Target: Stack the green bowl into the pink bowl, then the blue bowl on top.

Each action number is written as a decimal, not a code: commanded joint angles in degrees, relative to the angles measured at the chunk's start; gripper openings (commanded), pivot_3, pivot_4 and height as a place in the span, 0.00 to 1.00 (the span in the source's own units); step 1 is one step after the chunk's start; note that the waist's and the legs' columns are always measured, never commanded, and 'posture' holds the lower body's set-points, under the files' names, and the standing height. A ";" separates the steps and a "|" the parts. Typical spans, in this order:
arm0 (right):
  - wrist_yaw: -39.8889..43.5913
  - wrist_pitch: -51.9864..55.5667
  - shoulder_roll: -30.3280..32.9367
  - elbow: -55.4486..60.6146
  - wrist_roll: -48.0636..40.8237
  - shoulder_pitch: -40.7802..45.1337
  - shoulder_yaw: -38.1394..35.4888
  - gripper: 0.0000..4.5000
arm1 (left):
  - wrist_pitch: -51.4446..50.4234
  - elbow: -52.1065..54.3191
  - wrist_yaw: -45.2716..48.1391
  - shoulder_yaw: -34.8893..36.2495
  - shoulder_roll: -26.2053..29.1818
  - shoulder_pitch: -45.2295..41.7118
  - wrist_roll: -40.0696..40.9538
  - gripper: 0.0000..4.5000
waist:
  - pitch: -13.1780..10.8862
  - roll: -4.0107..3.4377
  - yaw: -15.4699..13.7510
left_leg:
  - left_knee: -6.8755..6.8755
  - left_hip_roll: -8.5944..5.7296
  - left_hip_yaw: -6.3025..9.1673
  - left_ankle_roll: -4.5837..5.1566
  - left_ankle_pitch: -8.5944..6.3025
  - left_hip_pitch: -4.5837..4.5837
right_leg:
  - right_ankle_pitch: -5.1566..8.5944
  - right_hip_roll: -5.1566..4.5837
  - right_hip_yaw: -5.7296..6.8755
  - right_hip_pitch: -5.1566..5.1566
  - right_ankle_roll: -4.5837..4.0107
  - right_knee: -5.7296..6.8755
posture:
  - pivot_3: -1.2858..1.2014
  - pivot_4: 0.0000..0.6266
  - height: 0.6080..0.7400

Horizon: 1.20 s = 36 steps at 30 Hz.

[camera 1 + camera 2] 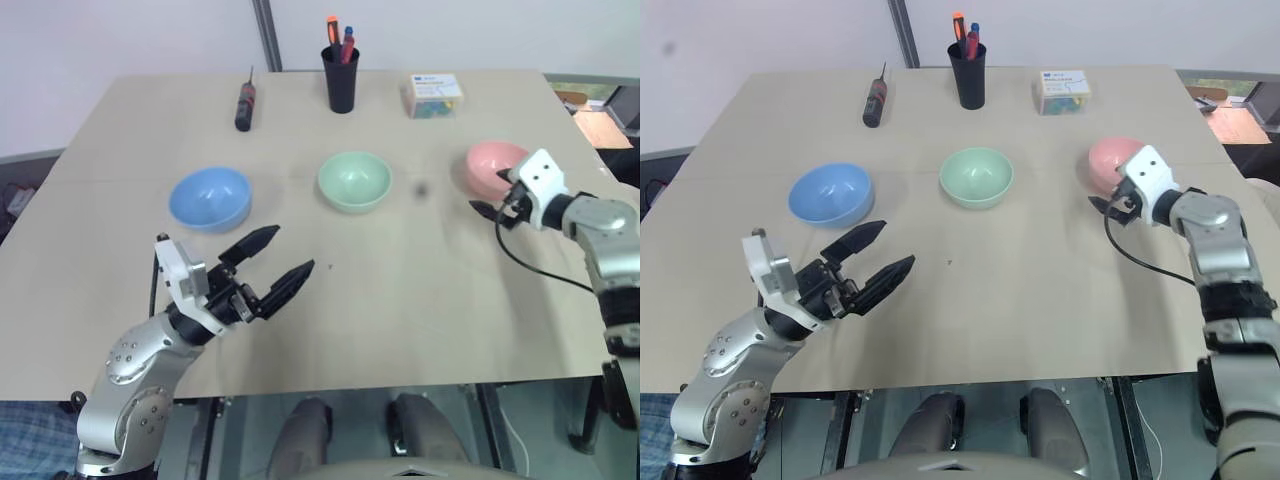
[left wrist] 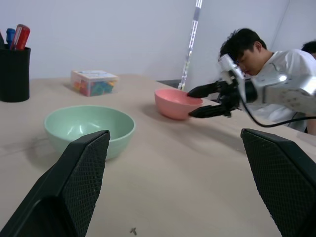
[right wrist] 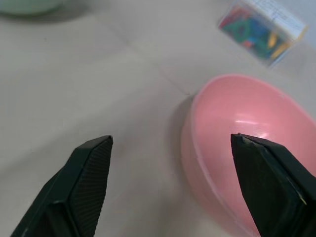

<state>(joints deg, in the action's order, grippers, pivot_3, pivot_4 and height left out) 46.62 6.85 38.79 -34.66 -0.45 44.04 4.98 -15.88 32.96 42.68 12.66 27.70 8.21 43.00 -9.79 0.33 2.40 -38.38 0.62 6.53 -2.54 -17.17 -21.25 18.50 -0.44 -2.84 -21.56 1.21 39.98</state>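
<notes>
Three bowls are seen upright and well apart in a row across the middle of the tan table [image 1: 400,290]: the blue bowl [image 1: 210,198] toward the robot's left, the green bowl [image 1: 354,181] in the centre, the pink bowl [image 1: 492,167] toward the right. None is stacked; each is seated on the tabletop by itself. The left gripper [image 1: 272,264] is held above the table nearer the robot than the blue bowl, jaws spread wide, nothing between them; from its wrist view the green bowl is framed ahead between the two fingers. The right gripper [image 1: 490,198] is placed at the near rim of the pink bowl, jaws parted wide with one finger [image 3: 91,182] over bare table beside the bowl and the other over the bowl's hollow, so that the rim is straddled. Whether either finger touches the rim cannot be judged with certainty; no grip is evident. Along the far edge are noted a screwdriver [image 1: 244,103], a black pen cup [image 1: 340,78] with markers, and a small clear box [image 1: 433,95] of coloured pieces. A person [image 2: 269,74] is seen beyond the pink bowl in the left wrist view.
</notes>
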 commanded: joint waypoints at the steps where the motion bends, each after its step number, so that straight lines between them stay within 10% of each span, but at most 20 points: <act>1: 1.75 0.05 -0.91 -9.79 3.32 7.05 2.42 0.89 | 0.28 3.22 -0.01 -0.10 0.19 0.56 1.16 1.00 | 0.00 0.00 0.04 | 0.00 -0.01 0.00 0.00 0.00 -0.01 | 0.00 -0.08 0.01 -0.02 0.00 0.00 | 0.52 0.24 1.00; 8: 1.82 -6.19 -3.40 -24.76 8.23 15.86 5.28 0.74 | 1.16 4.91 -1.04 -0.42 -0.58 2.41 0.48 1.00 | 0.00 0.00 0.02 | 0.01 0.00 0.06 -0.01 0.00 -0.12 | 0.00 -0.12 0.02 -0.12 0.00 -0.01 | 0.52 0.24 1.00; 17: 2.44 -11.55 -4.07 -29.66 10.92 18.35 5.74 0.02 | 2.29 5.50 -1.97 -0.99 -1.46 4.19 -1.00 1.00 | 0.02 0.00 0.13 | -0.05 -0.01 0.07 -0.01 0.00 -0.30 | 0.00 -0.17 0.06 -0.26 0.00 0.01 | 0.52 0.24 1.00; 25: 11.38 -15.37 -3.83 -20.21 8.48 16.59 5.01 0.02 | 2.78 3.42 -0.70 -0.22 -0.24 3.37 -0.97 1.00 | 0.01 -0.02 0.17 | -0.05 0.00 0.05 -0.01 0.00 -0.30 | -0.01 -0.15 0.07 -0.28 0.00 0.03 | 0.52 0.24 1.00; 36: 25.56 11.51 2.49 50.23 1.92 -8.38 13.34 0.02 | 3.37 -0.26 2.23 0.96 1.35 2.83 -1.50 1.00 | -0.04 -0.12 -1.12 | -0.12 -0.01 0.51 0.00 0.00 -0.61 | 0.00 -0.30 0.40 -0.36 0.00 -0.07 | 0.52 0.24 1.00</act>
<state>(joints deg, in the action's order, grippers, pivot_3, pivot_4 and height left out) 70.76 16.45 38.28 0.30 -0.18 40.95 14.40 -13.53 32.77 43.52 12.84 27.96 11.46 41.62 -9.83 0.22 1.28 -38.52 0.59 7.04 -2.54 -17.17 -21.86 18.50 -0.75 -2.43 -21.91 1.22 39.91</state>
